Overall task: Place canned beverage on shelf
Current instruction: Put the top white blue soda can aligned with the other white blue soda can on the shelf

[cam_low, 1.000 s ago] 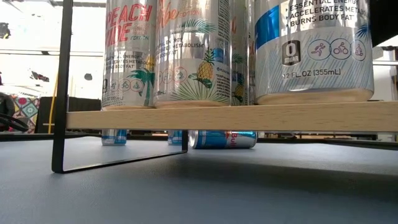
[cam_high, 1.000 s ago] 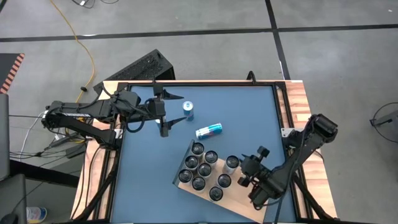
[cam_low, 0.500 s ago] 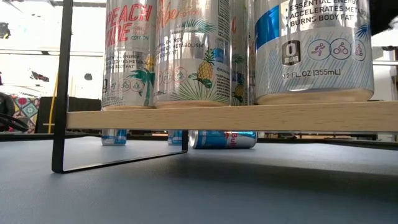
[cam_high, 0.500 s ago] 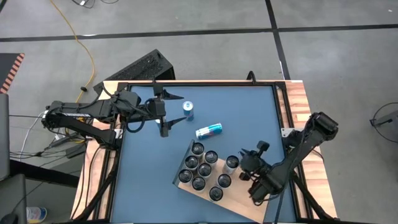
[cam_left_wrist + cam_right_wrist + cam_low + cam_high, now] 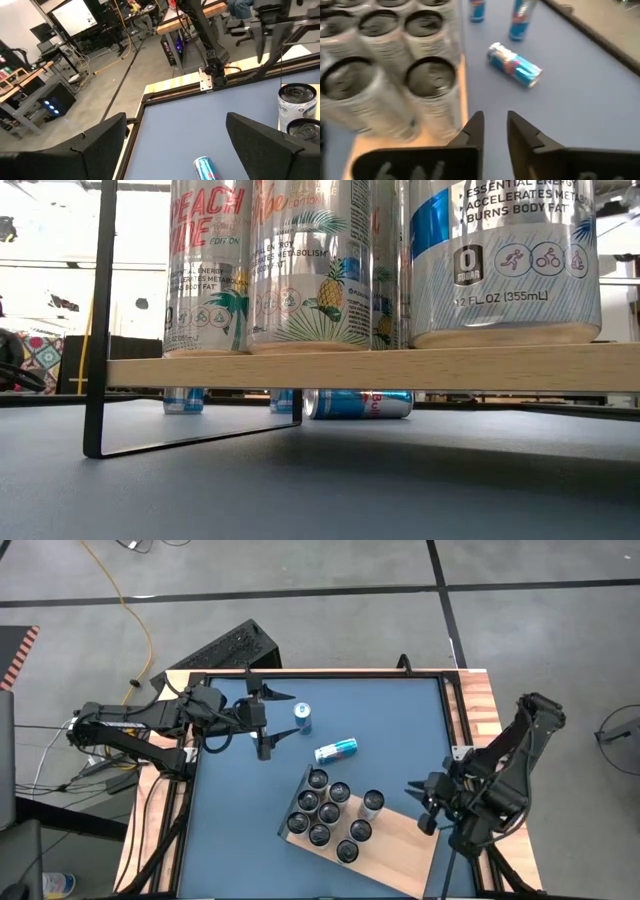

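Shelf [image 5: 405,845] pale matt wood; cans [image 5: 328,812] glossy metal; table [image 5: 390,720] matt blue, smooth.

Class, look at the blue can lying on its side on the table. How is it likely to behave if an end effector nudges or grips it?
The blue can lies on its side on the smooth blue table, so a sideways nudge would probably make it roll. Its rounded metal wall looks slick, so a shallow grip might slip. Slim as it is, it may tip easily once stood upright.

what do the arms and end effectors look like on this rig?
Both arms are dark, near-black, jointed links. The left end effector has two wedge-shaped, tapering fingers. The right end effector has blunt, wedge-shaped dark fingers on a dark crossbar. No markings readable; dark cabling runs along the left arm.
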`<state>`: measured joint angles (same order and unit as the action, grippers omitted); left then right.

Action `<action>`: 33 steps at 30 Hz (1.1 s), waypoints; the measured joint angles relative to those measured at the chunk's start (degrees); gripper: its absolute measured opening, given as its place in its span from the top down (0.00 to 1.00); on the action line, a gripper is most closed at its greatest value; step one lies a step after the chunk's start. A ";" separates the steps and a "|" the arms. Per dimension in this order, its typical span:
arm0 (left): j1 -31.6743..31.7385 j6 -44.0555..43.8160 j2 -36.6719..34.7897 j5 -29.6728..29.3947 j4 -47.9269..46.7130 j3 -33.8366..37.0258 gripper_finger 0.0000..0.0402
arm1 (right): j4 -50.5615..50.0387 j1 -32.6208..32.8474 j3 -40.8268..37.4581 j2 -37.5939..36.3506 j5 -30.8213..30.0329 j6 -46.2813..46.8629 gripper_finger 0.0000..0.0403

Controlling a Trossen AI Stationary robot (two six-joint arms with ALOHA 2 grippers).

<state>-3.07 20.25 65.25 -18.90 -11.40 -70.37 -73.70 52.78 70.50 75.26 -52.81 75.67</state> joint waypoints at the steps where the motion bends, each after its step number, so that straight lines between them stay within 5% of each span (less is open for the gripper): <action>1: 0.00 0.00 0.00 0.00 0.02 0.00 0.18 | 1.50 0.14 0.00 -0.08 0.44 -0.99 0.82; 6: 0.00 0.10 0.00 0.02 0.02 0.00 0.18 | 7.00 0.06 0.00 2.51 1.72 -5.18 0.77; 19: 1.85 -0.02 0.00 0.09 0.28 0.00 0.18 | 9.51 -6.76 0.00 5.69 0.33 -18.01 0.82; 33: 1.86 0.02 0.00 0.08 -0.48 0.00 0.18 | 19.31 -15.69 0.00 5.65 10.17 -39.46 0.83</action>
<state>-1.21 20.27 65.25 -18.81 -11.88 -70.37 -54.39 37.10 70.50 80.90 -42.64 36.21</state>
